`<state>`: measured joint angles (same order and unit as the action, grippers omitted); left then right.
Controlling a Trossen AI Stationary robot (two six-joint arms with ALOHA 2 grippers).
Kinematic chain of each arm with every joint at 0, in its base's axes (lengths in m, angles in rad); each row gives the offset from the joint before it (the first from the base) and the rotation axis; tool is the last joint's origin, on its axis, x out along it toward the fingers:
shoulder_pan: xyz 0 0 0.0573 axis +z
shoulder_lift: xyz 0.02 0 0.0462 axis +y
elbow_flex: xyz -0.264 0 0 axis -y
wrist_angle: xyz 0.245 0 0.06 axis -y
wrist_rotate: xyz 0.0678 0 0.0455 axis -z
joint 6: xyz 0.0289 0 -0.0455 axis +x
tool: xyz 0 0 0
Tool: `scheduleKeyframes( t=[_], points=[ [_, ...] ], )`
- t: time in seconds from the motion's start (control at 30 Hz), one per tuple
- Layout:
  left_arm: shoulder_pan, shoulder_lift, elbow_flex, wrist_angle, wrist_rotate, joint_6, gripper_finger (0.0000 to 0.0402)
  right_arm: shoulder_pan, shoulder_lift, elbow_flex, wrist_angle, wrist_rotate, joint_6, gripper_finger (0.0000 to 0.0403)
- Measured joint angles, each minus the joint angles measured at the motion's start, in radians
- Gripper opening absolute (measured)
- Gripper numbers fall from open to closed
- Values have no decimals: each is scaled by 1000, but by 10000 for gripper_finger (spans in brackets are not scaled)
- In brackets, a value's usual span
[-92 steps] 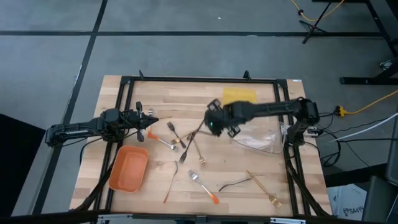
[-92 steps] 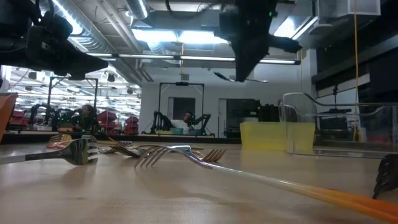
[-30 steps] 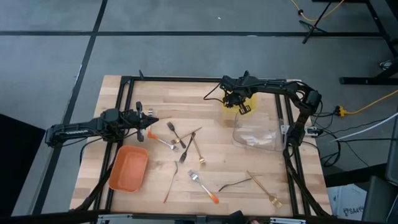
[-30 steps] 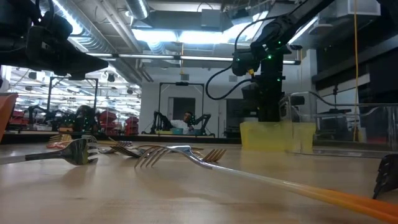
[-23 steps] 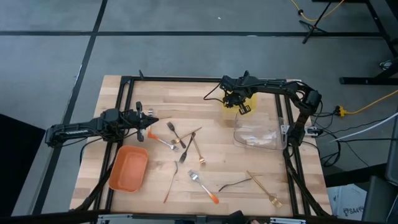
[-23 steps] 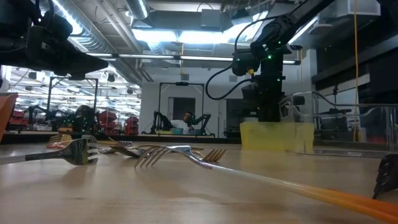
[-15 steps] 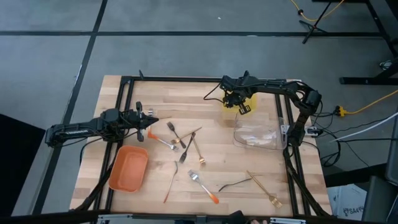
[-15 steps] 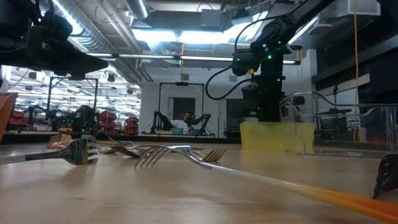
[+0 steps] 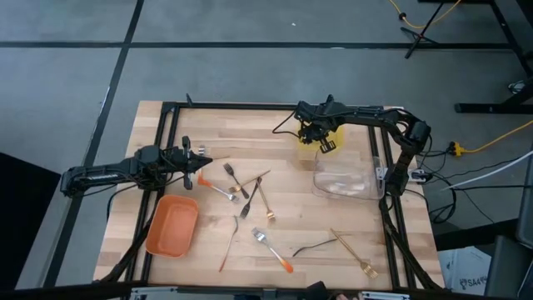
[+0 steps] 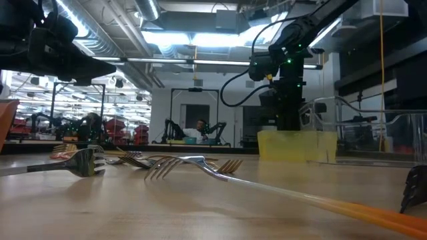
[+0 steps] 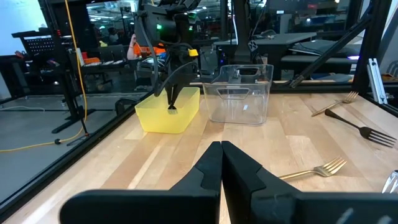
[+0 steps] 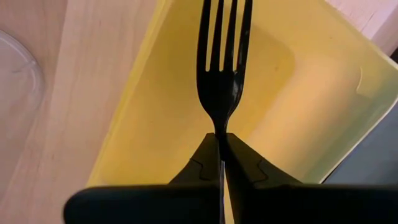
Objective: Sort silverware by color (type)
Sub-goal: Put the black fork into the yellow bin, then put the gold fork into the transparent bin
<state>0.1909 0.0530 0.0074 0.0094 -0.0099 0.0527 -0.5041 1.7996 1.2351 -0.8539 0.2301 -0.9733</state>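
Note:
My right gripper (image 9: 320,143) is at the far side of the table, over the yellow tray (image 9: 333,127), shut on a black fork (image 12: 222,56) whose tines point down into the tray. It also shows in the left wrist view (image 11: 169,81). My left gripper (image 9: 201,161) is shut and empty at the table's left, beyond the orange tray (image 9: 172,225). Several forks lie flat on the table: gold ones (image 9: 263,200), black ones (image 9: 315,245) and orange-handled ones (image 9: 275,252). My right gripper pinches the black fork between its two fingers at the narrow neck just behind the tines (image 12: 221,122). The fingers point down and the fork lies along them. The tines (image 11: 172,104) hang down at the yellow tray's rim; I cannot tell whether they touch its floor.
A clear tray (image 9: 346,182) stands next to the yellow tray, toward the near edge. A black frame (image 9: 250,107) runs round the table. More forks lie near the right front corner (image 9: 354,252) and at the middle (image 9: 218,190).
About three seconds ago my right gripper was above the middle of the table with the black fork. It has gone toward the far edge, over the yellow tray. In the last second nothing has visibly moved.

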Motion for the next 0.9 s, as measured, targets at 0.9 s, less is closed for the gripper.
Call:
scheduleKeyframes(
  t=[0.9],
  points=[
    [0,0,0,0,0,1,0,0,1,-1,57,-6,4,144]
  ],
)
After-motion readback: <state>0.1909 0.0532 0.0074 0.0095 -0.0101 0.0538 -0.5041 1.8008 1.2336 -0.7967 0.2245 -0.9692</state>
